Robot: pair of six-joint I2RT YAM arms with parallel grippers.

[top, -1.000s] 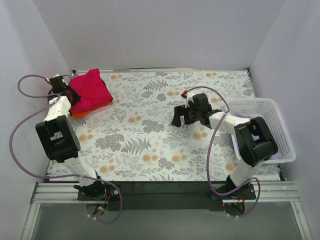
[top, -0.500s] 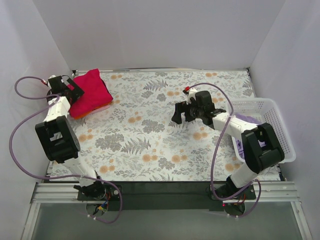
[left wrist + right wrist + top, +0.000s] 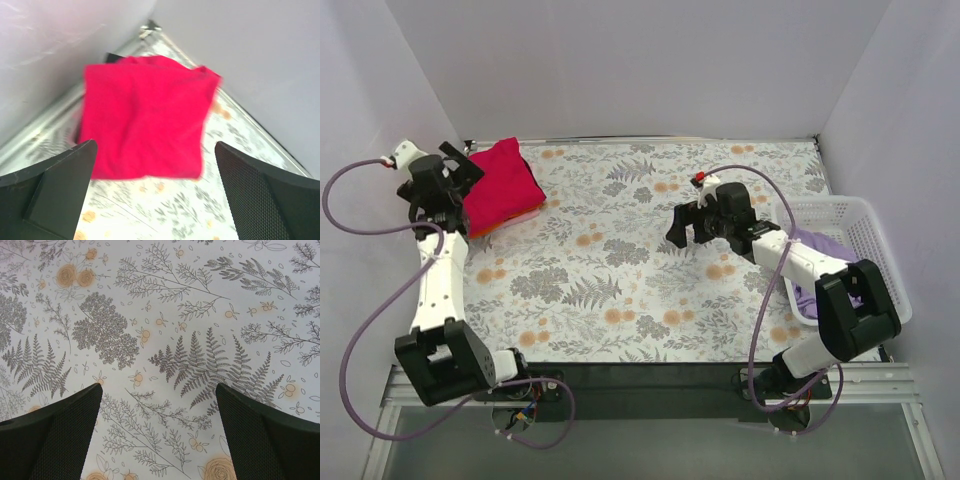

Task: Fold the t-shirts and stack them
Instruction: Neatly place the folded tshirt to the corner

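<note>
A folded crimson-magenta t-shirt (image 3: 503,183) lies at the back left corner on top of a bright orange t-shirt (image 3: 516,217), of which only an edge shows. My left gripper (image 3: 452,180) hangs open just left of the stack, raised off it. In the left wrist view the crimson shirt (image 3: 145,117) sits beyond the left gripper (image 3: 155,146), with nothing between its fingers. My right gripper (image 3: 688,232) hovers open over the bare floral cloth right of centre; the right wrist view shows the right gripper (image 3: 159,387) with only the pattern between its fingers. A lavender t-shirt (image 3: 817,243) lies in the basket.
A white lattice basket (image 3: 865,250) stands at the right edge, beside the right arm. Grey walls close in the table at the back and both sides. The floral tablecloth (image 3: 610,270) covers the whole surface.
The left gripper opened, let go of the crimson shirt and drew back up and to the left. The right gripper rose slightly and stayed open.
</note>
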